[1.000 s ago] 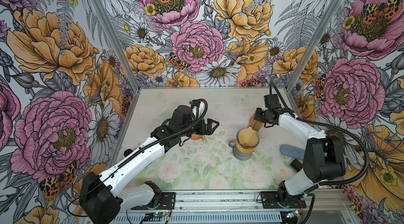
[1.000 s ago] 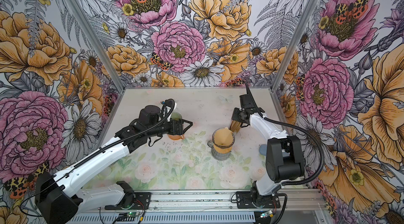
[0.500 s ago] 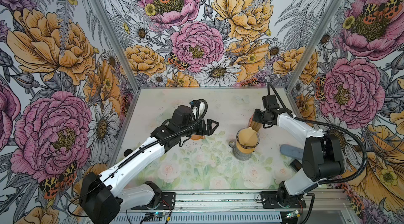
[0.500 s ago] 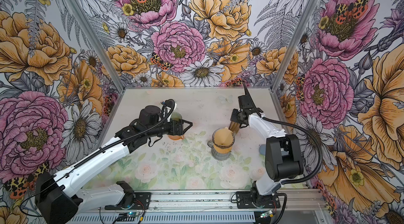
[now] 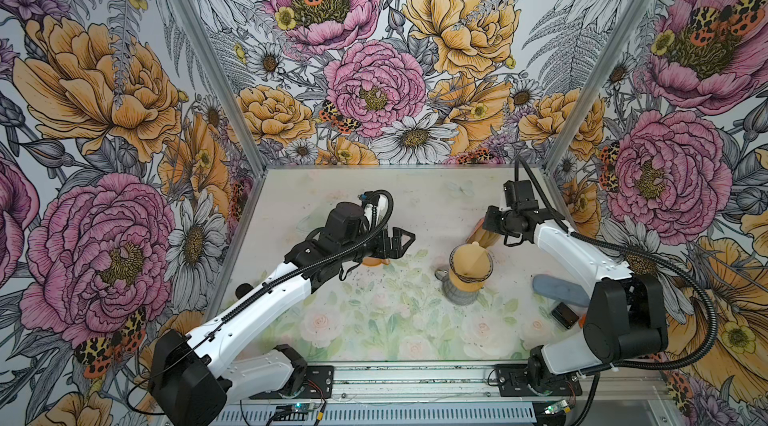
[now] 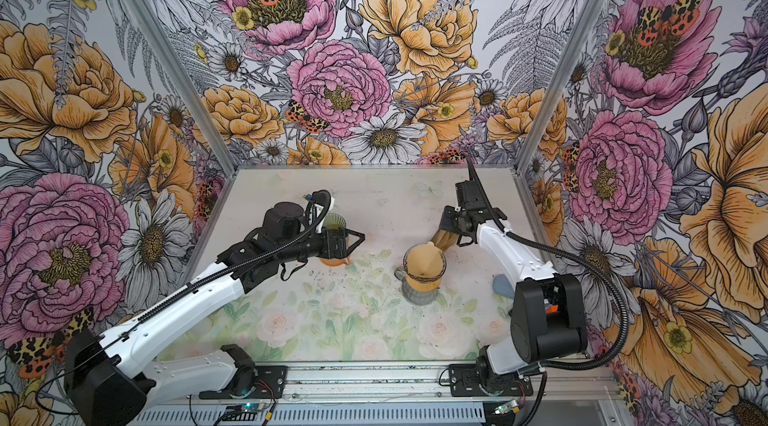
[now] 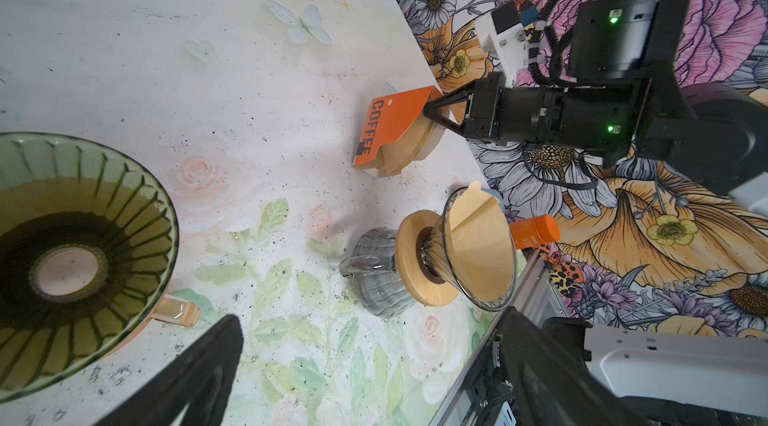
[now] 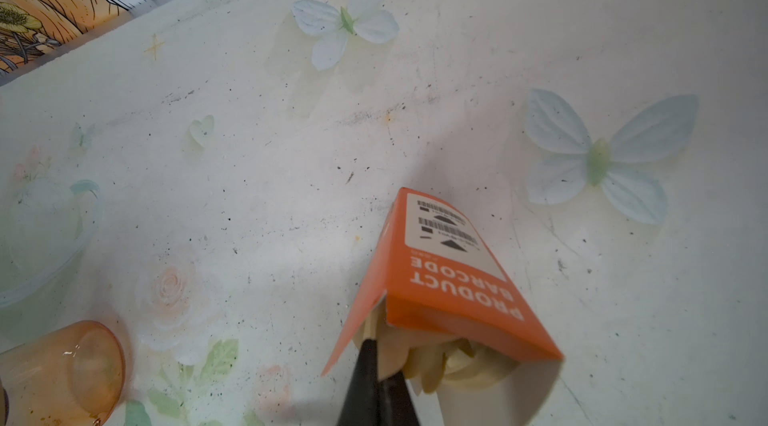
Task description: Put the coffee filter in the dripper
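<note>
Altogether two drippers [image 7: 124,195] [image 7: 415,261], one seated filter [image 7: 478,249], one pack [image 7: 395,124].

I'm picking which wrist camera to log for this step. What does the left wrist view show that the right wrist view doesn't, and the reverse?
Only left wrist: the glass dripper on its carafe, with a brown paper filter sitting inside it, and the COFFEE face of the orange filter pack.

Only right wrist: the pack's barcode face, and pale filters showing at its open end.

Both: the pack itself, pinched by the shut right gripper, and the speckled table beneath it.
</note>
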Available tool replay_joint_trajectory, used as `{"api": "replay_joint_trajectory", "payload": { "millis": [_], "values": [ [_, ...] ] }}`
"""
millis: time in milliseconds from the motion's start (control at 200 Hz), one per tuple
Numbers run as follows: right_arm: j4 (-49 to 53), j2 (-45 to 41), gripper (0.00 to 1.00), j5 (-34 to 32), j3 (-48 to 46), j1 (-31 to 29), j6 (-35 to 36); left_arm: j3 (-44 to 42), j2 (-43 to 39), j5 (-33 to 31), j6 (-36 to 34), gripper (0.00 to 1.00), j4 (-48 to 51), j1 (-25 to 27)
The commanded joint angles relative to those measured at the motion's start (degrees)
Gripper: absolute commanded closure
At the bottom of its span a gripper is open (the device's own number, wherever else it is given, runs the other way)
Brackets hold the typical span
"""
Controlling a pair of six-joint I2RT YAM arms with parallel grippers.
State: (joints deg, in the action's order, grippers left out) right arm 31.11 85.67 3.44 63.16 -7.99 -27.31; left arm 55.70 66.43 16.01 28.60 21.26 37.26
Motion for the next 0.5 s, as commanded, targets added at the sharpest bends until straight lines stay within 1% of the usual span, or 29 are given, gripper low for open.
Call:
{"api": "replay_joint_trajectory", "payload": {
  "millis": [0,175,335,495],
  "values": [
    [0.18,1.53,0.98,0.07,0.55,-0.44,0.28,-0.77,-1.14,-1.15,0.67,0.01,0.46,-0.52],
    [-1.03,5.29,0.99,-0.18,0.30,-1.14,-0.38,-1.08,-1.35,-1.09,0.67,0.01,0.54,-0.52],
    [-1.23,6.64,0.99,-0.48,0.99,-1.60,-1.98,-1.21,-1.33,-1.20,0.76,0.01,0.51,-0.63],
    [-1.14,5.36,0.93,-0.45,1.91,-1.85,-2.53,-1.21,-1.23,-1.07,0.73,0.01,0.53,-0.69]
  ]
}}
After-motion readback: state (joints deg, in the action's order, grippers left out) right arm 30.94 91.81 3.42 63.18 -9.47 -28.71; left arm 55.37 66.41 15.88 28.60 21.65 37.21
